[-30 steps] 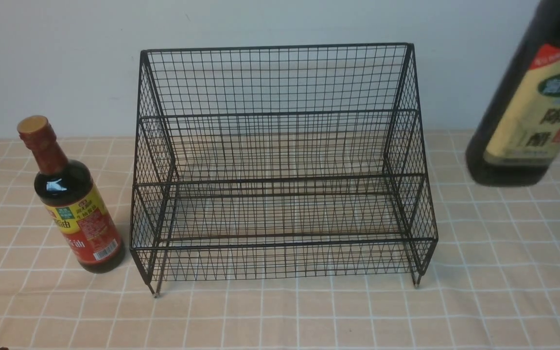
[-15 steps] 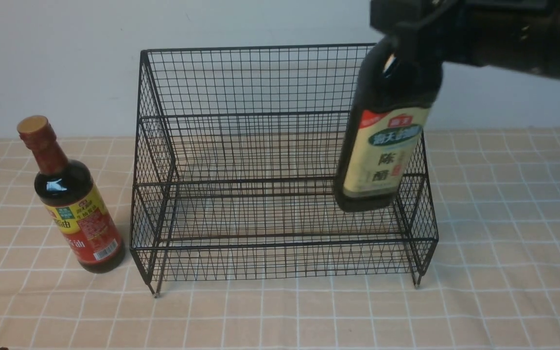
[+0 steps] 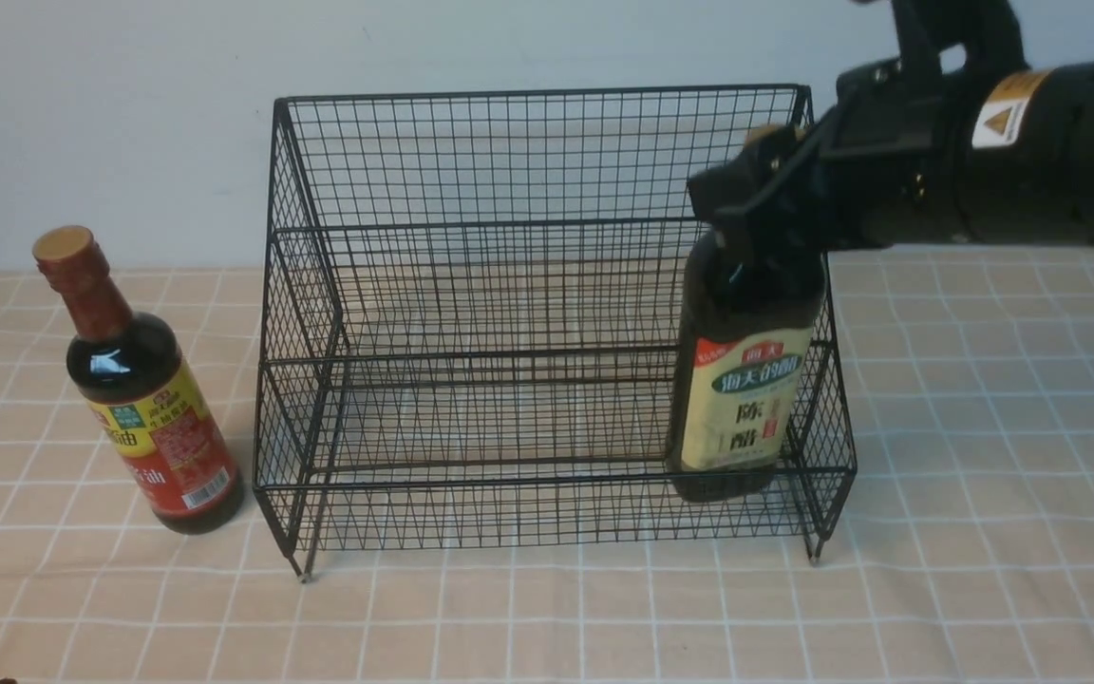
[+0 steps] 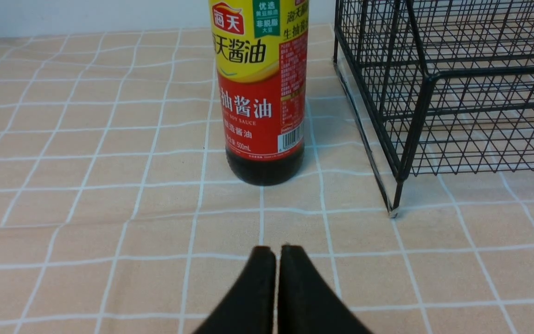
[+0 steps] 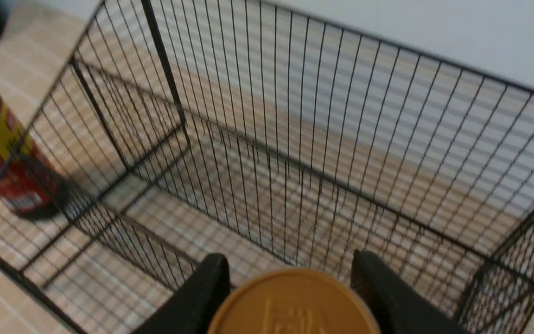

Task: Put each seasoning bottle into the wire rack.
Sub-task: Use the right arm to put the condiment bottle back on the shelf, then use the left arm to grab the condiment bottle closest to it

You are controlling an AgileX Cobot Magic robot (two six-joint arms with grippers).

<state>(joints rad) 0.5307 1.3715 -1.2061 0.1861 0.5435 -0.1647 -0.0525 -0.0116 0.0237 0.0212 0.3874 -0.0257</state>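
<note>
The right gripper point(image 5: 290, 283) is clamped on the neck of the square-shouldered bottle point(image 3: 746, 380), one fingertip on either side of its tan cap point(image 5: 295, 306). The arm reaches in from the right side of the front view, a warning sticker point(image 3: 1000, 123) showing on its dark casing. Below the grip, the bottle's dark shoulders lead down to a cream label with a red corner and a green oval. The bottle leans slightly, its base behind the front rail in the lower front tier of the wire rack point(image 3: 547, 480), near the rack's right end; whether the base bears on the mesh cannot be told.

Beyond the rack's left side, the red-necked bottle point(image 3: 156, 399) stands upright on the checked cloth point(image 3: 547, 617), near the mesh but apart from it, its yellow-and-red label facing forward. The left gripper point(image 4: 278, 264) has its fingertips together, with nothing between them, over the cloth in front of that bottle. Behind everything rises a pale, plain wall point(image 3: 129, 114).
</note>
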